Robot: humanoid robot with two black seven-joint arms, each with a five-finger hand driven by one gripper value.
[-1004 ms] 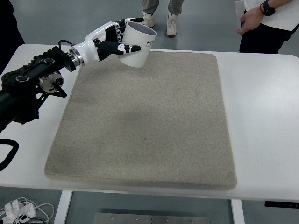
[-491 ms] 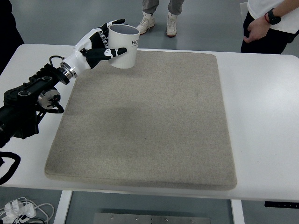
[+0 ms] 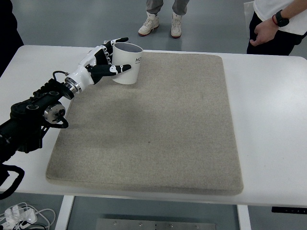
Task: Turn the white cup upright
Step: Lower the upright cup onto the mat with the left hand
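Observation:
The white cup (image 3: 128,64) is held in the air with its mouth up, above the far left corner of the grey mat (image 3: 153,124). My left hand (image 3: 114,55) reaches in from the left and holds the cup by its left side. The thumb (image 3: 120,68) lies across the cup's near wall and the fingers (image 3: 115,42) reach behind its rim. The cup's base is still above the mat. My right hand is not in view.
The mat lies on a white table (image 3: 268,110). A person (image 3: 271,24) stands beyond the far right corner, and another person's shoes (image 3: 163,24) show beyond the far edge. Cables (image 3: 21,215) lie on the floor at the lower left.
My left hand has brought the cup down and a little left, from tilted in the air to nearly upright above the mat's far left corner.

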